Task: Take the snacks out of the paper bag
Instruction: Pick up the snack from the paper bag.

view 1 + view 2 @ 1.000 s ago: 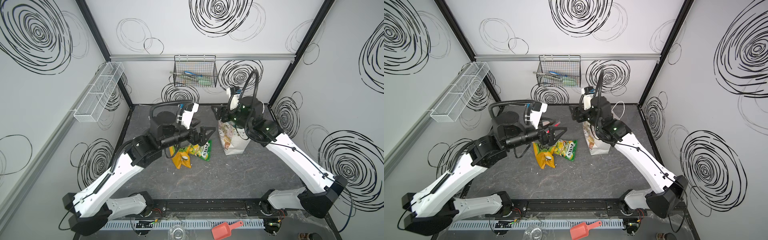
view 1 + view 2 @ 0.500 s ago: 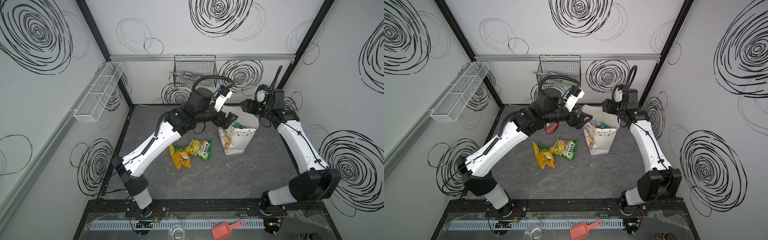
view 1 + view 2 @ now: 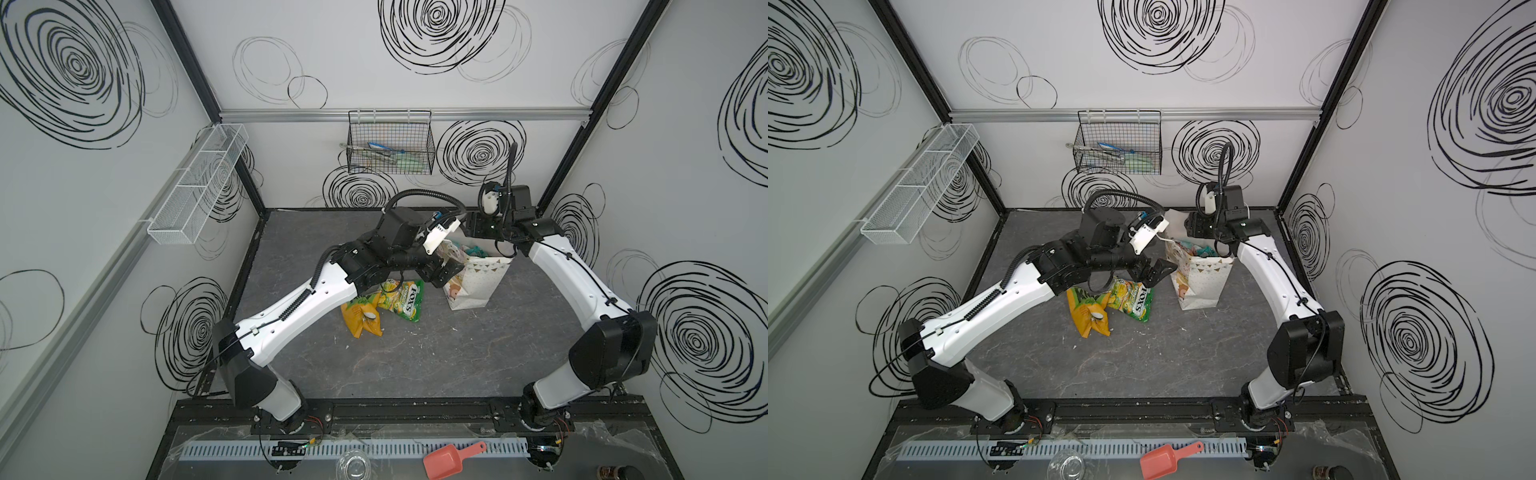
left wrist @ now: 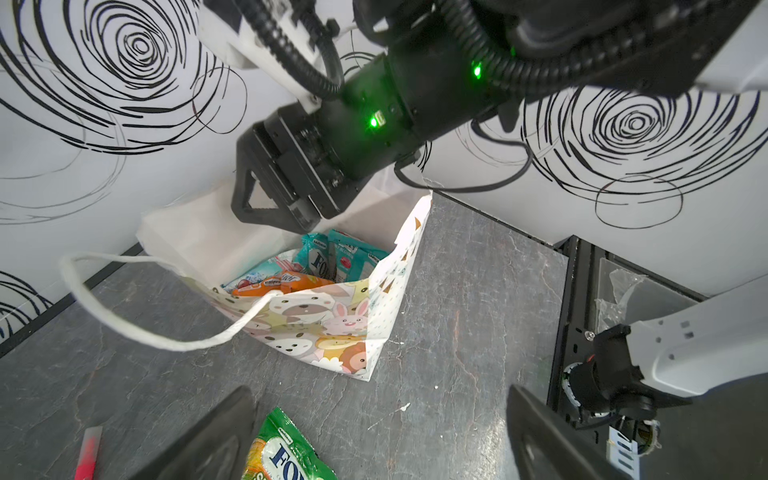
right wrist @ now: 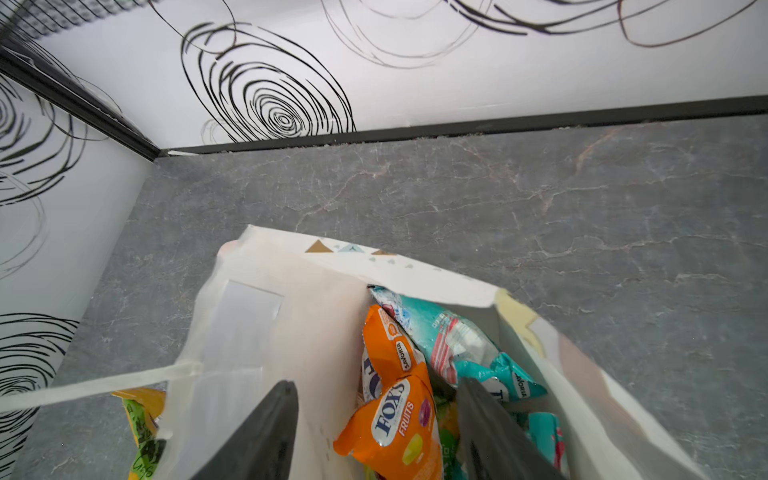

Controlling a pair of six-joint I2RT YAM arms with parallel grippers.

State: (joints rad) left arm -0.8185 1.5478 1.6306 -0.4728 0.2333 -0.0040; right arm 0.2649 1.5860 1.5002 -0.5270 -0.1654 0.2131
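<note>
The right hand [image 5: 376, 386] hangs over the paper bag [image 3: 478, 286], jaws partly spread and empty above the orange FOX'S Fruits packet [image 5: 395, 424] inside; I reckon it should sink straight and pinch the packet's top clear of the paper wall, while the left hand [image 3: 1155, 272] gapes wide alongside.

The paper bag [image 3: 478, 286] stands toward the back right of the table [image 3: 415, 365], mouth up, with several packets [image 5: 399, 415] inside it. Two more packets [image 3: 401, 299] lie on the table just left of the bag, touching each other. The right gripper [image 5: 376, 383] hangs over the bag's mouth. The left gripper [image 3: 1158, 272] sits beside the bag's left wall, above those two. A wire basket [image 3: 390, 149] hangs on the back wall, and a scoop [image 3: 451, 459] lies at the front edge.
</note>
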